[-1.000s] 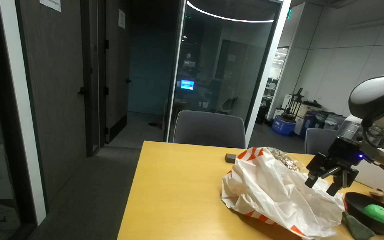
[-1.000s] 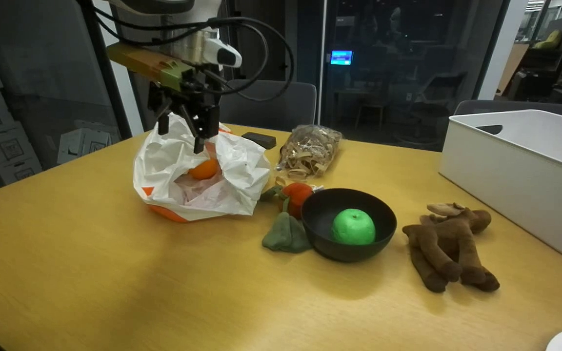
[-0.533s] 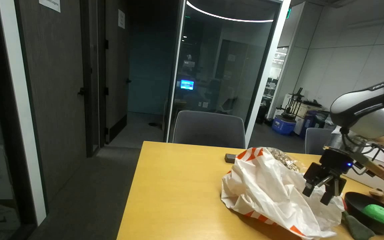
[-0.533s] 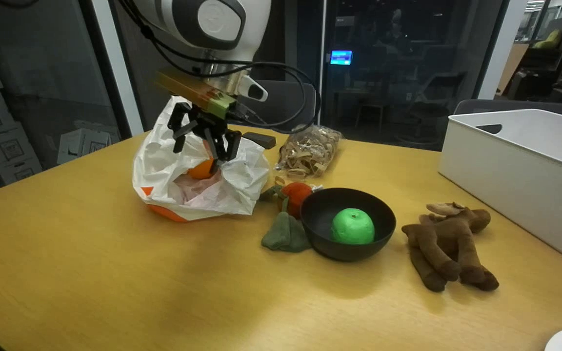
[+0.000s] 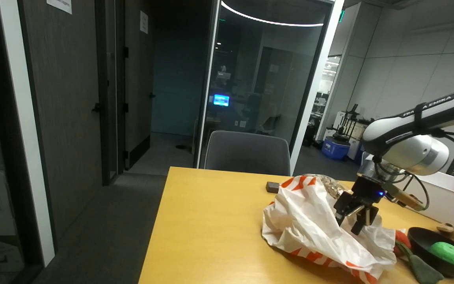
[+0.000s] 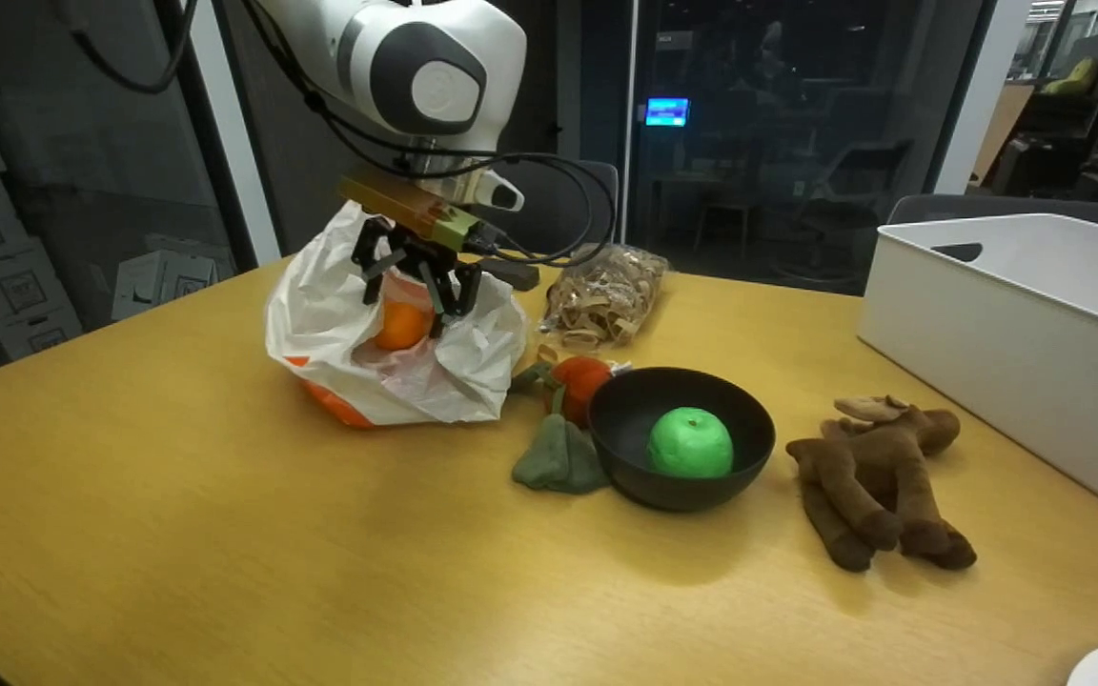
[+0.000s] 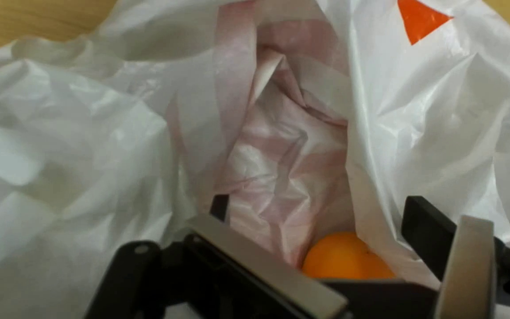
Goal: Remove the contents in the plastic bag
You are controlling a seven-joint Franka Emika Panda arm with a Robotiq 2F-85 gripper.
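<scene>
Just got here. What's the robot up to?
It's on a bag-emptying job: the white plastic bag lies on the table with a round orange item inside. The gripper hangs open at the bag's mouth, close to that item, with nothing grasped yet. Nearby, a black bowl holds a round green item.

A white robot arm [image 5: 400,132] extends from the right in an exterior view, its silver wrist [image 5: 371,170] tipped downward, a blue light [image 5: 381,193] glowing above black jaws that stand wide apart, pointing down and left.
</scene>
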